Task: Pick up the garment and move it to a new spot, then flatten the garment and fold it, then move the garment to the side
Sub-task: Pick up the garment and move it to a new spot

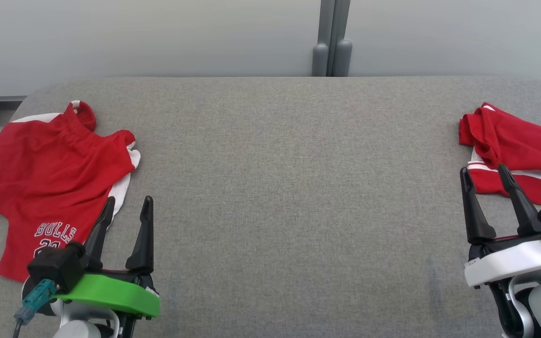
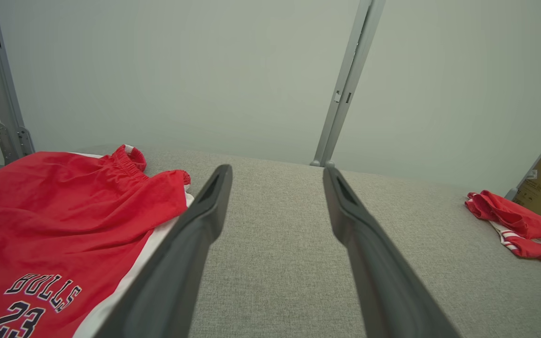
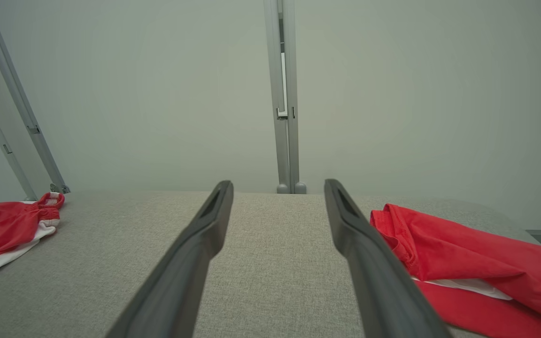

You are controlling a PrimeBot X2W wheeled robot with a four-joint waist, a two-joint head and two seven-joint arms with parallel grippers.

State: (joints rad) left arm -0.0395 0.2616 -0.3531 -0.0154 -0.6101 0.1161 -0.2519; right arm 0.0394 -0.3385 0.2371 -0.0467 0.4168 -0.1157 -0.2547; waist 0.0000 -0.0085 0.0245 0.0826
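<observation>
Both arms low at the near edge of the bench point(image 1: 289, 188), fingers pointing away from the robot across the grey fabric top.

Left gripper point(image 1: 128, 201): lower left of the head view, green wrist bracket, jaws spread wide, nothing between them. Fingers lean slightly right. The outer finger overlaps the white edge of the red Bulls garment point(image 1: 50, 178) in the head view; can't tell whether it touches the cloth or sits above it. In the left wrist view that finger also crosses the garment's white trim, while the other one is over bare fabric top.

Right gripper point(image 1: 483, 169): lower right, white wrist housing, jaws also wide and empty. Fingers lean slightly left. Its tips overlap the near edge of the other red garment point(image 1: 514, 141); contact unclear. In the right wrist view the cloth lies just beside the right-hand finger.

Red Bulls garment: far left end of the bench, spread mostly flat with wrinkles, gathered band toward the back, "BULLS" print toward the near edge, white panel showing on its right side.

Other red garment: far right end, bunched and folded over itself, white stripes showing underneath.

The two garments are well apart. Grey post point(image 1: 331, 47) behind the bench at centre.
</observation>
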